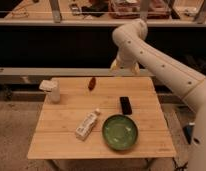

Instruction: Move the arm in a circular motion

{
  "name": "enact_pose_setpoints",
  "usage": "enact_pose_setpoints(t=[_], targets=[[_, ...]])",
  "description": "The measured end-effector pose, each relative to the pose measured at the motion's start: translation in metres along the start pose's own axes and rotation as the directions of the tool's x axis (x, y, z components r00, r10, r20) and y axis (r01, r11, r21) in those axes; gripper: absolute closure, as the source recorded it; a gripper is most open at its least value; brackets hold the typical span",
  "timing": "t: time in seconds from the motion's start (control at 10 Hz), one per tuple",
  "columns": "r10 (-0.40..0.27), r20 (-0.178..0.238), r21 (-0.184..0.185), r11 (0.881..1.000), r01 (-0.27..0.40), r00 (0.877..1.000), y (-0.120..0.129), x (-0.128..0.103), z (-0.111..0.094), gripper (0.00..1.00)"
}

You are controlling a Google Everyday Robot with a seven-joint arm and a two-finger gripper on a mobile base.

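A pale slatted wooden table is standing in the middle of the view. At its far left corner a small white dispenser-like object is sitting upright. Further right, near the far edge, a small reddish-brown item is resting on the boards. Nearer the front, a white tube-shaped bottle is lying on its side at a slant, just beside a round green bowl. Behind the bowl a flat black rectangular device is lying on the wood.

The large cream-white tubular arm is reaching in from the right edge, rising to a rounded elbow high above the table's far right side, then bending down. Its flared gripper is hanging above the table's back edge, well apart from every object and grasping nothing.
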Motion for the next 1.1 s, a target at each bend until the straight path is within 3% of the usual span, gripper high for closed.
enact_pose_setpoints(t=[0.1,0.3,0.4,0.6,0.7,0.8,0.9,1.0,1.1], targets=[[0.106,0.069,0.001,0.994,-0.107,0.992,0.041,-0.038,0.015,0.20],[0.203,0.146,-0.012,0.979,-0.204,0.968,0.078,-0.095,0.027,0.20],[0.220,0.171,-0.025,0.975,-0.219,0.960,0.089,-0.119,0.029,0.20],[0.178,0.188,-0.055,0.984,-0.171,0.966,0.088,-0.155,0.021,0.20],[0.110,0.182,-0.064,0.993,-0.100,0.977,0.072,-0.168,0.011,0.20],[0.026,0.169,-0.053,0.998,-0.017,0.985,0.045,-0.174,-0.001,0.20],[-0.078,0.149,-0.024,0.996,0.082,0.986,0.005,-0.178,-0.015,0.20],[-0.175,0.140,0.016,0.985,0.174,0.975,-0.039,-0.185,-0.026,0.20],[-0.291,0.132,0.071,0.956,0.284,0.948,-0.094,-0.198,-0.038,0.20]])
